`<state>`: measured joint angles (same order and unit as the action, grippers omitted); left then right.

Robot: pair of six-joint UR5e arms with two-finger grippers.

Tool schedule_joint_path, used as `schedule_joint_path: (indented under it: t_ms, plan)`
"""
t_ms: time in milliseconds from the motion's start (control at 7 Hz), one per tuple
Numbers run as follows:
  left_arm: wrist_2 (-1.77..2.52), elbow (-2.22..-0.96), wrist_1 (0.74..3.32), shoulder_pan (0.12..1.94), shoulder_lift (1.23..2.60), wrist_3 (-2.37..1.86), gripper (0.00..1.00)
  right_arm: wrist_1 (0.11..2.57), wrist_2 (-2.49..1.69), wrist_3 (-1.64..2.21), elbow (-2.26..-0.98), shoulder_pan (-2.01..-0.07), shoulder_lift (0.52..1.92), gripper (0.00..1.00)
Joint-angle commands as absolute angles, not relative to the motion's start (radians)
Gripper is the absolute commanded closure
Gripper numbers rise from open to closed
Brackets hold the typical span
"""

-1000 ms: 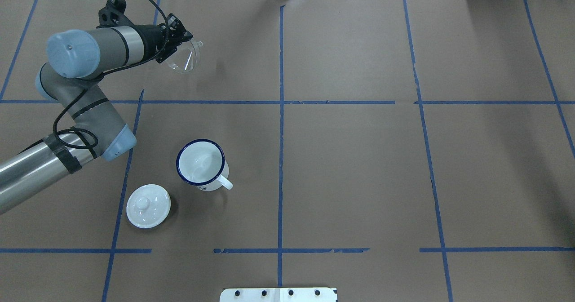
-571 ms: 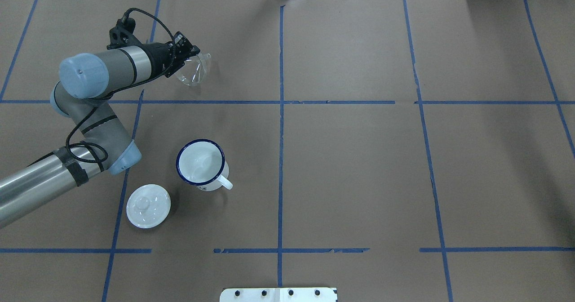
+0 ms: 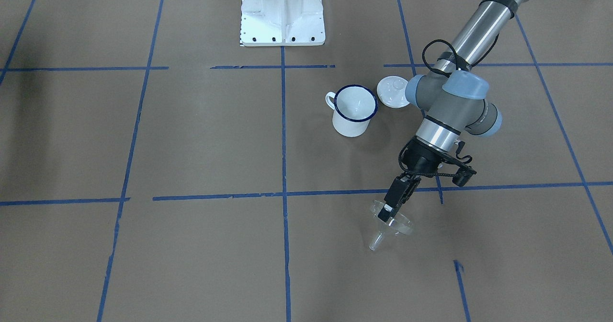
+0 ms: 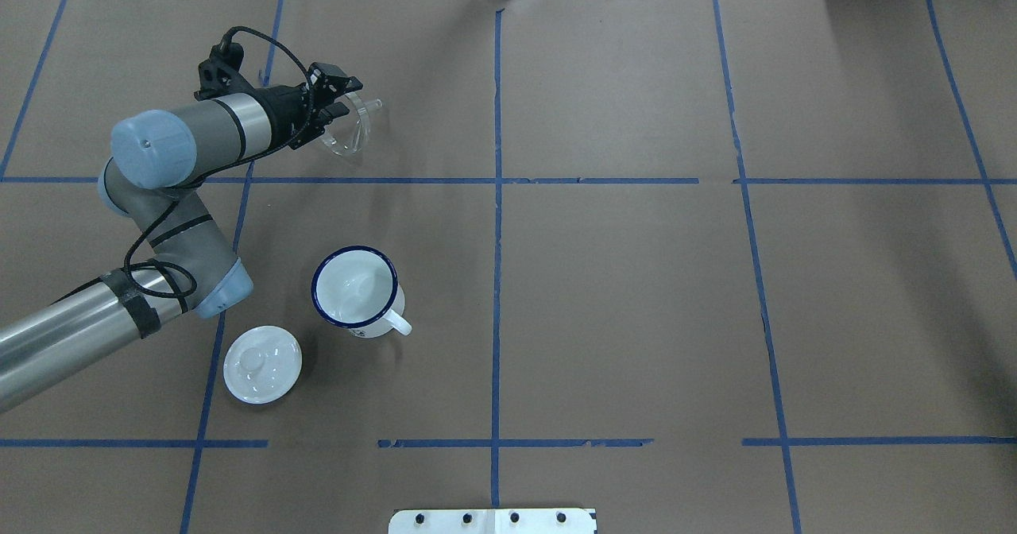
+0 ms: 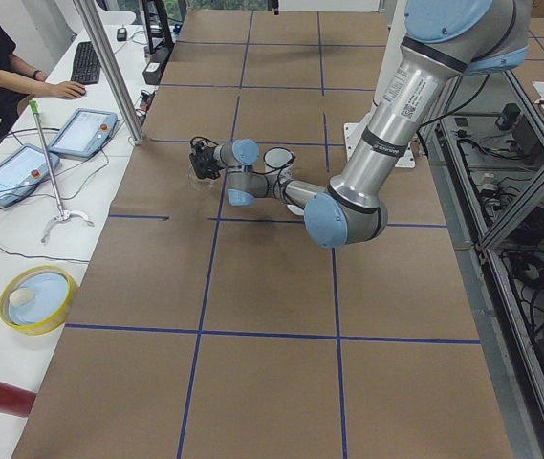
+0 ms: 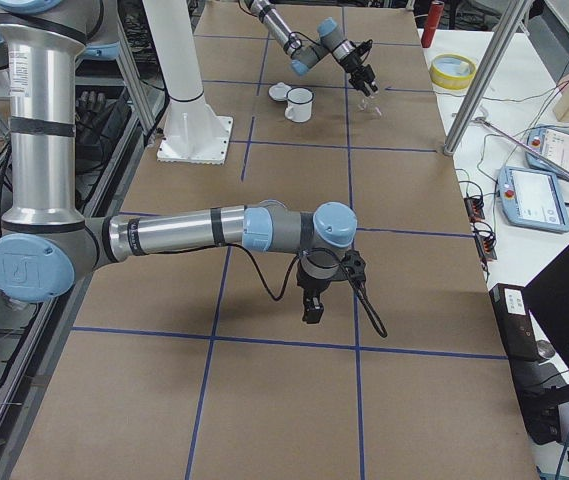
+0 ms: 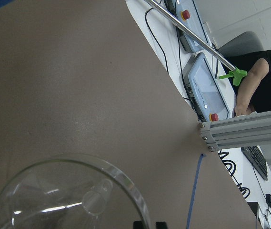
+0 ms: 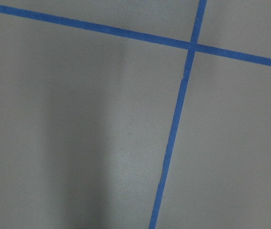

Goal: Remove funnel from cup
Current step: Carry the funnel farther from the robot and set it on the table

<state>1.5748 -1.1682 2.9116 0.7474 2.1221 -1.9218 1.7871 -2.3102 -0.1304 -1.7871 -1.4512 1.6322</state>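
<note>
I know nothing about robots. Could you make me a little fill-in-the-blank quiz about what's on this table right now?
The left gripper has just let go of the ____ of the small clear transparent funnel.
The white enamel mug with a dark blue rim has ____ inside it.
The white domed lid with a knob lies ____ the mug, not on it.
The brown table carries ____ tape lines.
Missing words: rim; nothing; beside; blue.

One funnel (image 4: pixel 350 126); one cup (image 4: pixel 355 289); one lid (image 4: pixel 262 364)
</note>
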Motion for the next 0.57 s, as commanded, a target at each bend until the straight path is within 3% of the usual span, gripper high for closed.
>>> schedule_joint_path:
  t_ms: [0,429]
  plan:
    - [1.592,-1.268,2.823,0.749,2.082,-1.913,0.08,1.787,-2.310,-0.129,-1.787,-1.451,1.632,0.00]
    - [1.838,-1.686,2.121,0.758,1.952,-1.781,0.09,1.787,-2.310,-0.129,-1.787,-1.451,1.632,0.00]
